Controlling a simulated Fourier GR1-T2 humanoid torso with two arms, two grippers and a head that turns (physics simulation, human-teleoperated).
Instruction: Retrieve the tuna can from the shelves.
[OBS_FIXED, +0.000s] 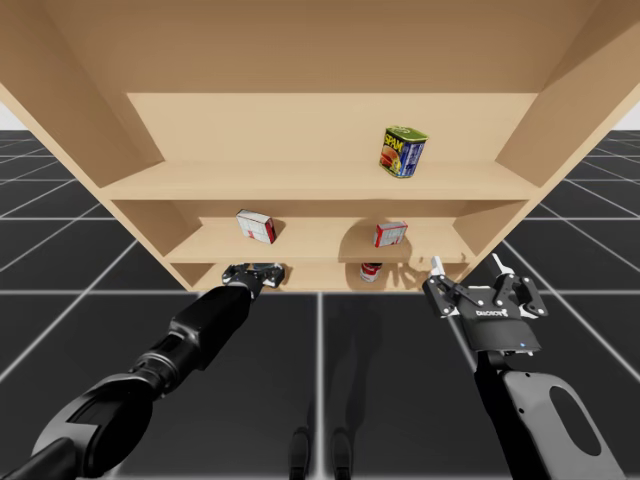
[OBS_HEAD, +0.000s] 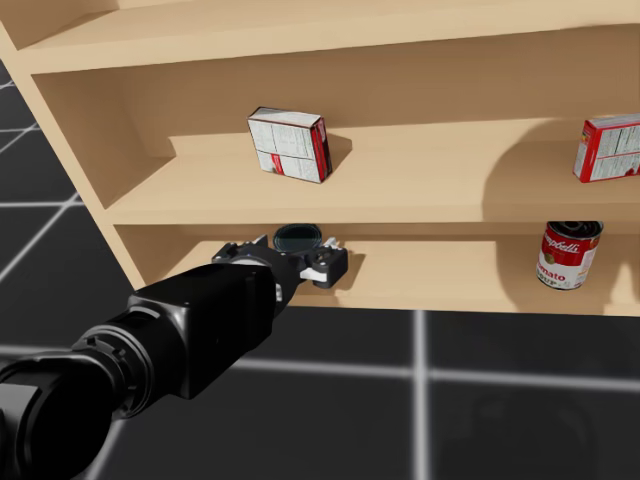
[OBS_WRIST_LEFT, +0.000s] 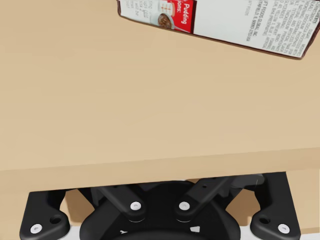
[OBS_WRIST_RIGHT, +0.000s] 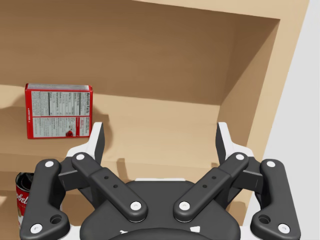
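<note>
The tuna can (OBS_HEAD: 297, 237), flat with a dark top, sits at the front of the bottom shelf. My left gripper (OBS_HEAD: 288, 252) reaches in from the shelf's front edge and is open around it, one finger on each side. In the high view the left gripper (OBS_FIXED: 252, 272) is at the left end of the bottom shelf. In the left wrist view a shelf board (OBS_WRIST_LEFT: 150, 115) hides the fingers and the can. My right gripper (OBS_FIXED: 467, 264) hangs open in front of the shelves' right side, holding nothing. Its fingers stand wide apart in the right wrist view (OBS_WRIST_RIGHT: 160, 135).
A white and red box (OBS_HEAD: 290, 144) stands on the middle shelf above the left gripper, and a second such box (OBS_FIXED: 390, 233) sits further right. A red soup can (OBS_HEAD: 570, 254) is on the bottom shelf. A green and blue tin (OBS_FIXED: 403, 151) sits on the top shelf.
</note>
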